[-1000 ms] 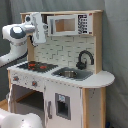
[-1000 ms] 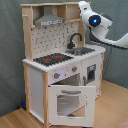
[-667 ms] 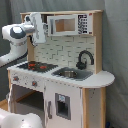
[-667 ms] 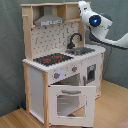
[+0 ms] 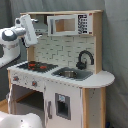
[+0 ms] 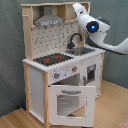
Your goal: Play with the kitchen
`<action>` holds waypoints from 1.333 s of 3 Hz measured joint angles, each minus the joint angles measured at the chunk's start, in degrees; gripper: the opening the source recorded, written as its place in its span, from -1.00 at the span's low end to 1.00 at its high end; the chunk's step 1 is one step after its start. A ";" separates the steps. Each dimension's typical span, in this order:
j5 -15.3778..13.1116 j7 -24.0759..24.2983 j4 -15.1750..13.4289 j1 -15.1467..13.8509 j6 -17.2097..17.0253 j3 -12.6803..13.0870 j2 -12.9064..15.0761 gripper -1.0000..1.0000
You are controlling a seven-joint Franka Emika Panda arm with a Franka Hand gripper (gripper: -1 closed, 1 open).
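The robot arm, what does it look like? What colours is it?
The robot arm is white, made of smooth rounded sections. In the second exterior view, one joint has a dark round cap with a glowing blue light. In the first exterior view, grey shows at a joint.

Kitchen (image 5: 65,75) stands on the floor (image 6: 112,107), curtain (image 5: 117,50) behind it. On its counter: stovetop (image 5: 35,65) toward the first exterior view's left end, sink (image 5: 70,74) beside it to the right, faucet (image 5: 84,59) at the sink's back edge. Hood (image 6: 49,20) sits above the stovetop under the top shelf. Knobs (image 6: 65,72) on the front edge below the stovetop; oven door (image 6: 69,102) below them — hanging open, forward. Robot arm (image 6: 97,30) raised near the upper shelf, above the counter's stovetop end in the first exterior view
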 joint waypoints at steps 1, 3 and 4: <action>0.00 -1.23 1.23 1.20 -5.66 0.02 -3.55 1.00; 0.01 -4.20 2.40 3.72 -15.32 0.50 -10.26 1.00; 0.00 -5.68 2.99 3.91 -17.08 4.17 -14.69 1.00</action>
